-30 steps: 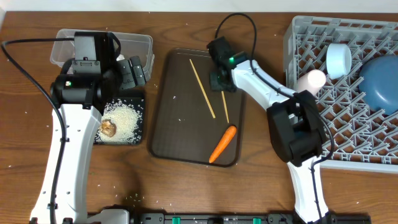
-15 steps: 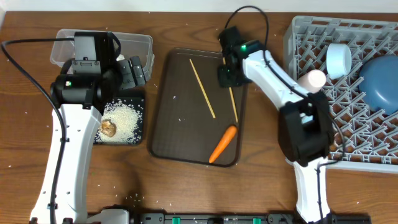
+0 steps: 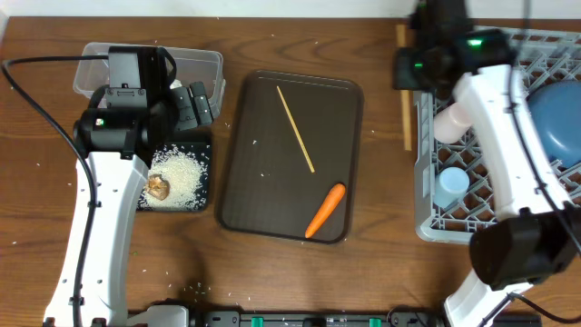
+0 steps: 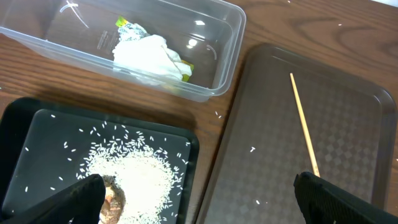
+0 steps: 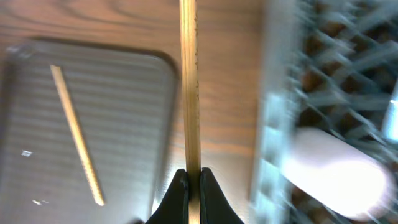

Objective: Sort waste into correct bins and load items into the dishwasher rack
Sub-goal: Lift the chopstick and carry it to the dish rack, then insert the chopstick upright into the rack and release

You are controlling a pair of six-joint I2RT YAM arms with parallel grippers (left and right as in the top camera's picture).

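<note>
My right gripper point(image 3: 405, 69) point(image 5: 192, 186) is shut on a thin wooden chopstick point(image 3: 407, 113) point(image 5: 189, 93), held above the table beside the left wall of the grey dishwasher rack point(image 3: 427, 209). The other chopstick point(image 3: 295, 127) point(image 5: 78, 134) lies on the dark brown serving tray point(image 3: 263, 200) with the orange carrot point(image 3: 325, 210). My left gripper point(image 3: 192, 104) point(image 4: 199, 205) hangs open over the black tray point(image 4: 37, 124) of rice point(image 4: 134, 177) and a brown lump point(image 4: 112, 199). White tissue point(image 4: 149, 56) and the wrapper point(image 4: 127, 25) lie in the clear tub point(image 4: 230, 43).
In the rack sit a large blue bowl point(image 3: 556, 118), a pinkish-white cup point(image 3: 449, 120) and a light blue cup point(image 3: 451, 186). Stray rice grains dot the serving tray and the table near the front edge point(image 3: 195, 289). My right arm reaches across the rack.
My right arm has carried its chopstick off the serving tray and swung right to the rack's left edge. The left arm has stayed still.
</note>
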